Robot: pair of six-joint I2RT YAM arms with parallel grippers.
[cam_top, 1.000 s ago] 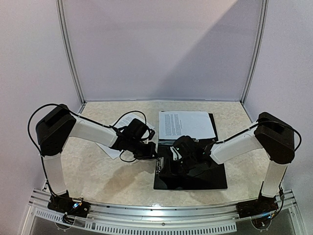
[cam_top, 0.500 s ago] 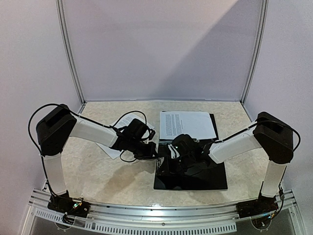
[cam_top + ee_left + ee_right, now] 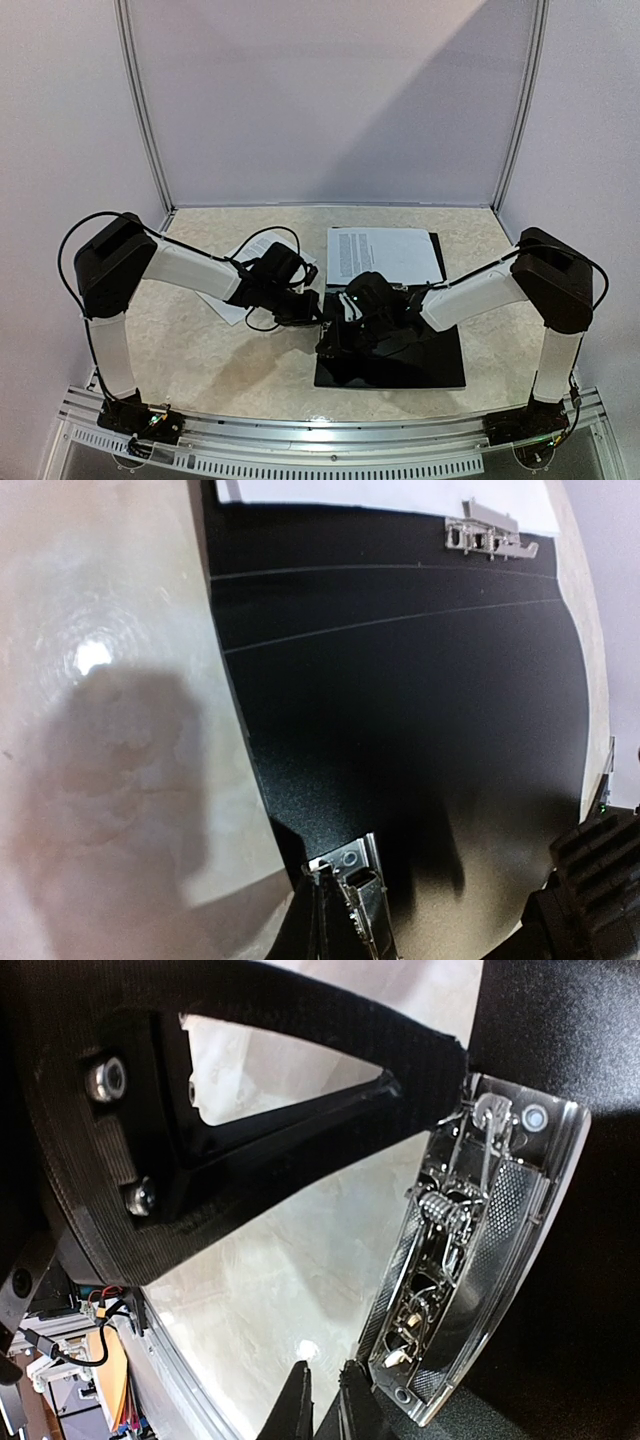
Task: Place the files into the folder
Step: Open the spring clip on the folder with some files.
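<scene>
The black folder (image 3: 400, 360) lies open on the table, with files (image 3: 385, 252) resting on its far half; more sheets (image 3: 245, 255) lie under my left arm. My left gripper (image 3: 318, 310) is shut, its tips (image 3: 325, 880) pressed against the end of the folder's metal clip (image 3: 360, 875). From the right wrist, the same clip (image 3: 480, 1240) shows its spring and plate, with the left fingers (image 3: 300, 1130) touching its upper end. My right gripper (image 3: 325, 1405) hovers by the clip's lower end at the folder's (image 3: 580, 1040) left edge, jaws a sliver apart with only table between them.
A second metal clip (image 3: 490, 538) sits on the folder (image 3: 400, 700) beside the white files (image 3: 380, 492). Marbled table (image 3: 200, 350) spreads left of the folder. The metal rail (image 3: 320, 435) runs along the near edge, and upright frame posts (image 3: 145, 110) flank the back wall.
My right gripper has slid left across the folder toward its left edge and the clip. The left arm has held still.
</scene>
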